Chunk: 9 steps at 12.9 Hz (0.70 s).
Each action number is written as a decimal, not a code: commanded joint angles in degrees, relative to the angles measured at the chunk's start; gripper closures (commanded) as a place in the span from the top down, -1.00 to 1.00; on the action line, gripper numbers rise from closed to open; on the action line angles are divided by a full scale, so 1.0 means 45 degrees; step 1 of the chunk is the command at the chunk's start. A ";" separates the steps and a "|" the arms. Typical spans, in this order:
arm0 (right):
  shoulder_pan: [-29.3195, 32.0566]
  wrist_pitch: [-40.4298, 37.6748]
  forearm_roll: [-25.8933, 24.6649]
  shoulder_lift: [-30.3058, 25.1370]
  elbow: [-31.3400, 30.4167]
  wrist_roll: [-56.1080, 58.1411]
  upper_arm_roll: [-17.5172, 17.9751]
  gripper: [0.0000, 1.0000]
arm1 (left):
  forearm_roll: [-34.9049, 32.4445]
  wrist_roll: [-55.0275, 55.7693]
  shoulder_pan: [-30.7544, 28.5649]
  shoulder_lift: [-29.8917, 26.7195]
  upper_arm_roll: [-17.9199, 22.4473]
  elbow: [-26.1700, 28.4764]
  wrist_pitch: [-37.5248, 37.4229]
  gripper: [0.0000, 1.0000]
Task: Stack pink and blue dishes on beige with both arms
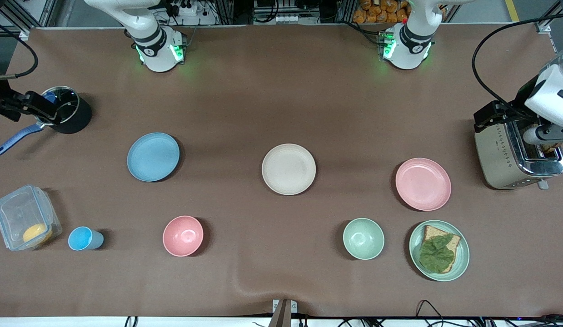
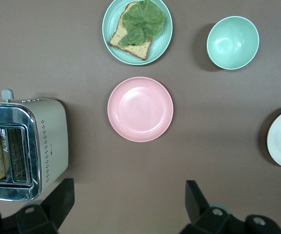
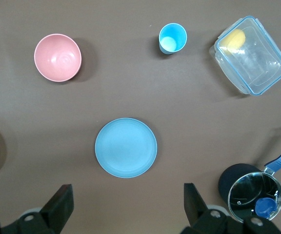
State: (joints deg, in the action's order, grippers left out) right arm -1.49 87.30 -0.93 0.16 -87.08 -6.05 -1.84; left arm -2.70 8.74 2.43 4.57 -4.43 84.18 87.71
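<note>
The beige plate point(image 1: 288, 169) lies bare at the table's middle. Toward the right arm's end lies the blue plate point(image 1: 153, 156), also seen in the right wrist view point(image 3: 126, 147). The pink plate point(image 1: 423, 184) lies toward the left arm's end and shows in the left wrist view point(image 2: 140, 108) too. All three plates rest flat and apart. My left gripper point(image 2: 130, 189) hangs open and empty high over bare table beside the toaster. My right gripper point(image 3: 128, 192) hangs open and empty high over the table, between the blue plate and the pot.
A toaster point(image 1: 513, 152) with bread stands at the left arm's end. A green plate with toast and leaf point(image 1: 439, 250), a green bowl point(image 1: 363, 238) and a pink bowl point(image 1: 183, 235) lie nearer the camera. A blue cup point(image 1: 83, 239), a clear container point(image 1: 24, 222) and a pot point(image 1: 65, 111) sit at the right arm's end.
</note>
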 commanded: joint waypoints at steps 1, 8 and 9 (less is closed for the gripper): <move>-0.0118 -0.0064 0.0206 0.0003 0.0054 -0.0120 -0.0138 1.00 | 0.0015 -0.0282 -0.0070 -0.0077 0.0027 -0.0055 -0.0194 1.00; -0.0137 -0.0083 0.0206 0.0003 0.0054 -0.0120 -0.0138 1.00 | -0.0005 -0.0321 -0.0558 0.0389 0.0144 0.0198 0.0311 1.00; -0.0137 -0.0083 0.0206 -0.0016 0.0054 -0.0100 -0.0138 1.00 | -0.0237 -0.0341 -0.0617 0.0585 0.0144 0.0547 0.0797 1.00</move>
State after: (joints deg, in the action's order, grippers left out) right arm -1.51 87.28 -0.92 0.18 -87.08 -6.05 -1.84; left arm -2.83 8.45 0.12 5.61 -3.70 84.96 88.40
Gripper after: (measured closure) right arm 0.000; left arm 0.000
